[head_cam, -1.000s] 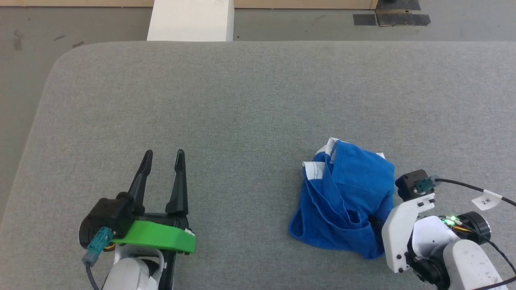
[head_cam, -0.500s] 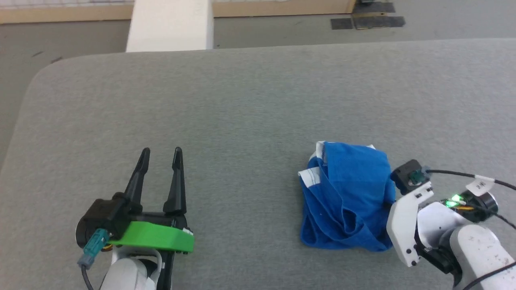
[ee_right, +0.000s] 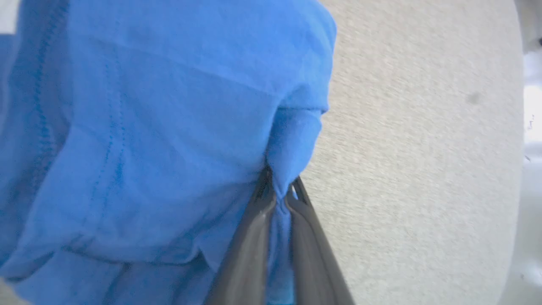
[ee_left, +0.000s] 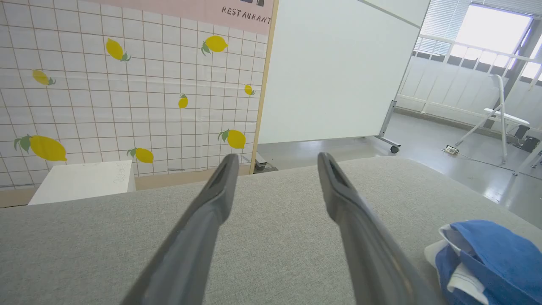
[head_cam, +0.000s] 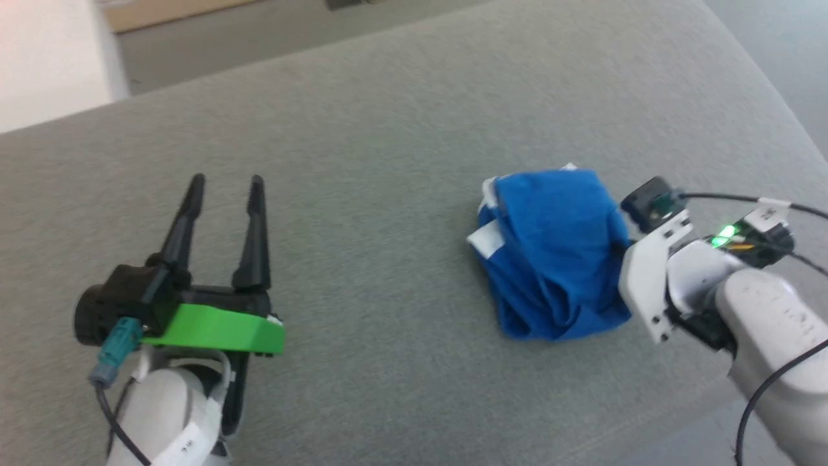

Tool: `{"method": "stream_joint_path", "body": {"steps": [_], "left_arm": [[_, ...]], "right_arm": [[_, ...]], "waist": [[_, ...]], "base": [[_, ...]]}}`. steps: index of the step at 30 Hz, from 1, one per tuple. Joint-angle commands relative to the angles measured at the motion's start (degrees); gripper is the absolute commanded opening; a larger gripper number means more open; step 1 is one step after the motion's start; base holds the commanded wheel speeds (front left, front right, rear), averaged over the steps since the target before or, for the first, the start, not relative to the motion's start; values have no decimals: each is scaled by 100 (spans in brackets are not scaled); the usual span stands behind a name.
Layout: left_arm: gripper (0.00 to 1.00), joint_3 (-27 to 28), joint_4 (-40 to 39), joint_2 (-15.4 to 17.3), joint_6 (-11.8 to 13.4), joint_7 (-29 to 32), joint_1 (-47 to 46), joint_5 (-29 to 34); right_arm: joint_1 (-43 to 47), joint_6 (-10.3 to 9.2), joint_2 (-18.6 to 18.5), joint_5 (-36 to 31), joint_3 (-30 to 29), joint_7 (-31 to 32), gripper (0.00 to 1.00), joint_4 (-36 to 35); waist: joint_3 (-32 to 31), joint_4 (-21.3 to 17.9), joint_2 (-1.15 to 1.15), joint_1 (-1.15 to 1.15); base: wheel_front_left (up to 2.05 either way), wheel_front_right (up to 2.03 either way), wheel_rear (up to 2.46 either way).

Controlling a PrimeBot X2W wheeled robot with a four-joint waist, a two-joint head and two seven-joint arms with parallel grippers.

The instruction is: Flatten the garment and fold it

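Right wrist view shows the garment [ee_right: 148, 127] pinched between the right fingers [ee_right: 247, 241].

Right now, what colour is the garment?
The garment is bright blue with white trim, clearest in head view.

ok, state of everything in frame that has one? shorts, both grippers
shorts: crumpled in a heap on the table, not flattened, one fold pinched.
left gripper: open, empty, apart from the shorts.
right gripper: shut on a fold of the shorts.
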Motion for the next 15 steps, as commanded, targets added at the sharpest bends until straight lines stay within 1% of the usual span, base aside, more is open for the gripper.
{"method": "stream_joint_path", "body": {"steps": [1,8,11,15], "left_arm": [[100,85,-90,118,61,54,-62,93],[100,522,-816,499,337,411,49,217],[100,705,-1213,687,414,610,123,276],[100,840,-1668,851,506,868,171,378]], "right_arm": [[-216,-10,-46,9,-59,-148,0,174],[-919,-10,-347,-48,-381,-757,0,1098],[-1201,-10,-563,-100,-544,-959,0,1536],[-1541,-10,-814,-275,-750,-1235,0,2069]], "waist": [[782,-751,0,0],[1435,-717,0,0],[1706,-620,0,0],[1961,-466,0,0]], "base": [[0,0,0],[0,0,0],[0,0,0],[0,0,0]]}}
